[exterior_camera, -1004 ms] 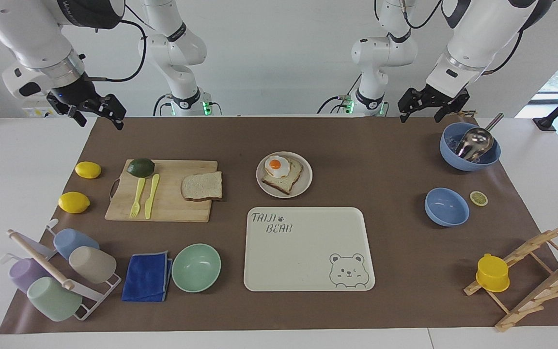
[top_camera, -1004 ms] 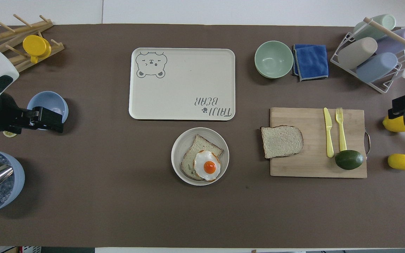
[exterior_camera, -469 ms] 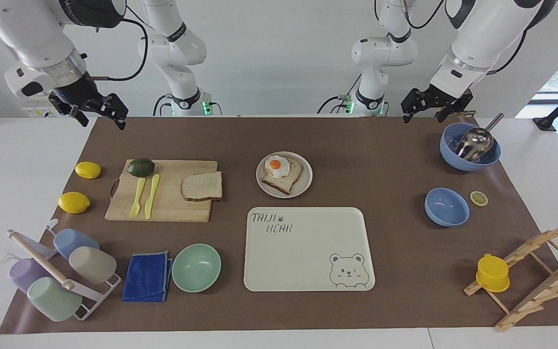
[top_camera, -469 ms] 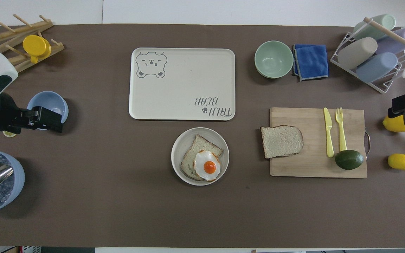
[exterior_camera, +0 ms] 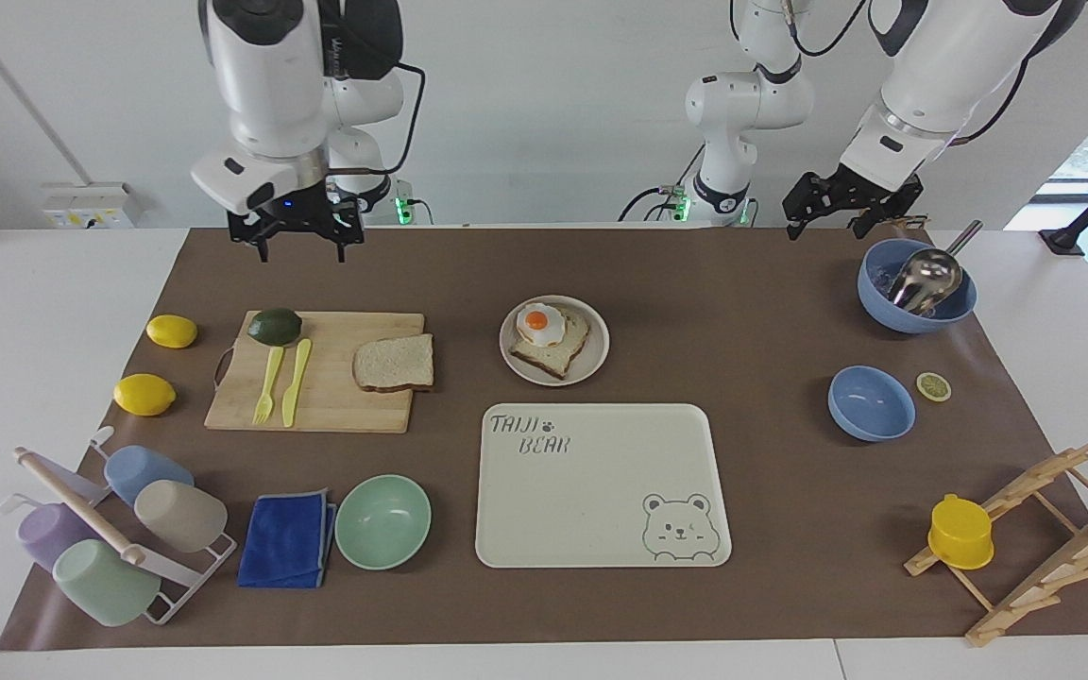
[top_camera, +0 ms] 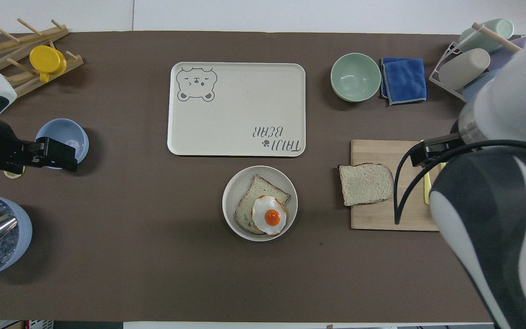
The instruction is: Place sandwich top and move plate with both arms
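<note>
the right hand, open and empty, has swung in from the surface's edge to above the cutting board, likely approaching the bread slice; the left hand waits open.

The only readable lettering is "TAIJI BEAR" with a small paw print, printed in grey on the cream tray, in the corner nearest the plate (the words run upside down in the overhead view).
</note>
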Motion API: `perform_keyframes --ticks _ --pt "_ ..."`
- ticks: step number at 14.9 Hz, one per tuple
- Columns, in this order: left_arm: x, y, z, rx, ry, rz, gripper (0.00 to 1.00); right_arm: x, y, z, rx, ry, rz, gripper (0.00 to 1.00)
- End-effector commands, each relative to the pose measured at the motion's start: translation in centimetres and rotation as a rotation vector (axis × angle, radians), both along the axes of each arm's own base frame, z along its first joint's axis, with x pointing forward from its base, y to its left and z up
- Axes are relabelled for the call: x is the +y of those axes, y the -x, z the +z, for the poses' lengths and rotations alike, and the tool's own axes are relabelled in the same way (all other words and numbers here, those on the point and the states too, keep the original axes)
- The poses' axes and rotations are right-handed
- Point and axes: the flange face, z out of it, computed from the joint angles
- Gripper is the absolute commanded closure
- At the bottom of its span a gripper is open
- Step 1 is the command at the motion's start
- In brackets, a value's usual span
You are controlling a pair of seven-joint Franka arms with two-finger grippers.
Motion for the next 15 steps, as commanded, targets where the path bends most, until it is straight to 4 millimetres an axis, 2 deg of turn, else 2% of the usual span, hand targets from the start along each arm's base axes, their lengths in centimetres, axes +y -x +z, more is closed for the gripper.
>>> perform_keyframes --ticks 1,3,4,6,7,9,12,13,15 --pt "0.4 0.5 0.3 -0.006 -0.016 -0.001 0.00 3.5 -2.3 -5.5 0.010 0.032 0.011 0.00" --pt "0.4 0.5 0.3 -0.008 -0.016 -0.003 0.00 6.5 -2.6 -9.4 0.003 0.051 -0.098 0.00" --pt "0.4 0.5 0.3 -0.007 -0.016 -0.003 0.00 8.6 -2.0 -11.4 -0.003 0.065 -0.140 0.00" --pt "0.3 0.5 0.3 -0.008 -0.016 -0.003 0.00 9.3 -1.3 -15.1 -0.003 0.075 -0.239 0.00" --pt "0.4 0.5 0.3 -0.008 -0.016 -0.001 0.00 9.8 -0.9 -17.6 0.009 0.086 -0.279 0.00" --pt "0.3 0.5 0.3 -0.008 -0.016 -0.004 0.00 11.7 0.3 -22.0 0.016 0.114 -0.314 0.00" --pt "0.3 0.5 0.3 -0.008 -0.016 -0.004 0.00 11.5 1.3 -24.2 0.046 0.140 -0.309 0.00" --pt "0.3 0.5 0.3 -0.008 -0.016 -0.004 0.00 11.6 1.4 -24.4 0.046 0.139 -0.308 0.03" --pt "0.3 0.5 0.3 -0.008 -0.016 -0.003 0.00 11.6 2.4 -26.3 0.057 0.143 -0.294 0.07"
